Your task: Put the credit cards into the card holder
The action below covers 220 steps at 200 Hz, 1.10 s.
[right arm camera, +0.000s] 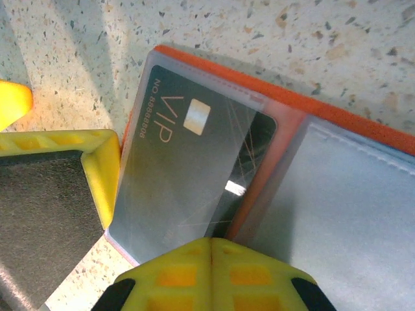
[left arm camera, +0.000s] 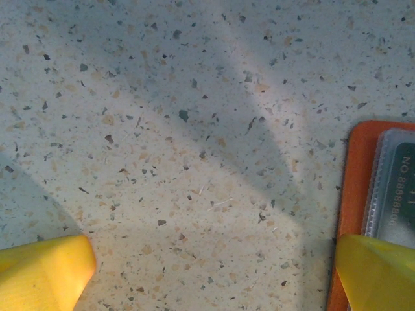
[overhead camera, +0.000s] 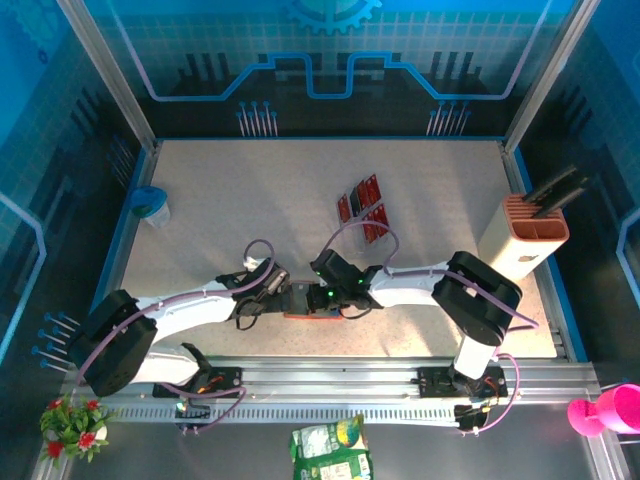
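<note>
Lying open on speckled table (overhead camera: pixel 250 200) — card holder (right arm camera: pixel 350 194) | blue panel walls (overhead camera: pixel 330 60)

Speckled table (overhead camera: pixel 300 190), red credit cards (overhead camera: pixel 362 197), orange card holder (left arm camera: pixel 353 188), tall box (overhead camera: pixel 522 245)

card holder (left arm camera: pixel 353 188) cut off by the left wrist view's right edge, credit cards (overhead camera: pixel 367 190) too small to read

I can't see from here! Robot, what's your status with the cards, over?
Left gripper open at edge of orange-red fold-open card holder. Right gripper shut over its clear sleeve, dark VIP card inside. Red and black cards waiting farther back.
</note>
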Each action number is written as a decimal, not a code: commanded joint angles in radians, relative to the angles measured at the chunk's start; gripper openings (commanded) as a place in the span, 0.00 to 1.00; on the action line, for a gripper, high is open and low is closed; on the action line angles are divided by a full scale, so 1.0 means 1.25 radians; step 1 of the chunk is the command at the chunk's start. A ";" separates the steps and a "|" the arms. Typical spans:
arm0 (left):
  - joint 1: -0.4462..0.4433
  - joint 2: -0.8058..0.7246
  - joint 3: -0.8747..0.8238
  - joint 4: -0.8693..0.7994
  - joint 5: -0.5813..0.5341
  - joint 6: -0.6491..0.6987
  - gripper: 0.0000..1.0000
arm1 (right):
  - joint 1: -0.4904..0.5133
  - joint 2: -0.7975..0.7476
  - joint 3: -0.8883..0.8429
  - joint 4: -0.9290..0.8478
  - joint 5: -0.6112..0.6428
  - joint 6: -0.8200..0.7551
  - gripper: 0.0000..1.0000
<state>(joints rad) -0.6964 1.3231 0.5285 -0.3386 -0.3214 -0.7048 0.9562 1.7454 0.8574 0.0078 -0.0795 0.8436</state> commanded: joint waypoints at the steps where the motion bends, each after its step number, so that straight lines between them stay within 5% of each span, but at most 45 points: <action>1: 0.005 0.042 -0.023 0.032 0.061 0.008 0.99 | 0.015 0.027 0.014 -0.035 -0.011 -0.012 0.00; 58: 0.005 0.031 -0.022 0.028 0.062 0.009 0.99 | 0.014 0.024 0.014 -0.018 -0.031 -0.003 0.00; 159: 0.008 -0.101 0.034 -0.049 0.041 0.018 0.99 | -0.056 -0.162 -0.054 -0.066 0.015 -0.018 0.00; 220: 0.007 -0.145 0.076 -0.012 0.115 0.056 0.99 | -0.114 -0.219 -0.120 -0.091 0.032 -0.049 0.02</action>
<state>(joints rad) -0.6945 1.1576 0.5823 -0.3679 -0.2455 -0.6739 0.8356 1.4990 0.7387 -0.0624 -0.0593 0.8173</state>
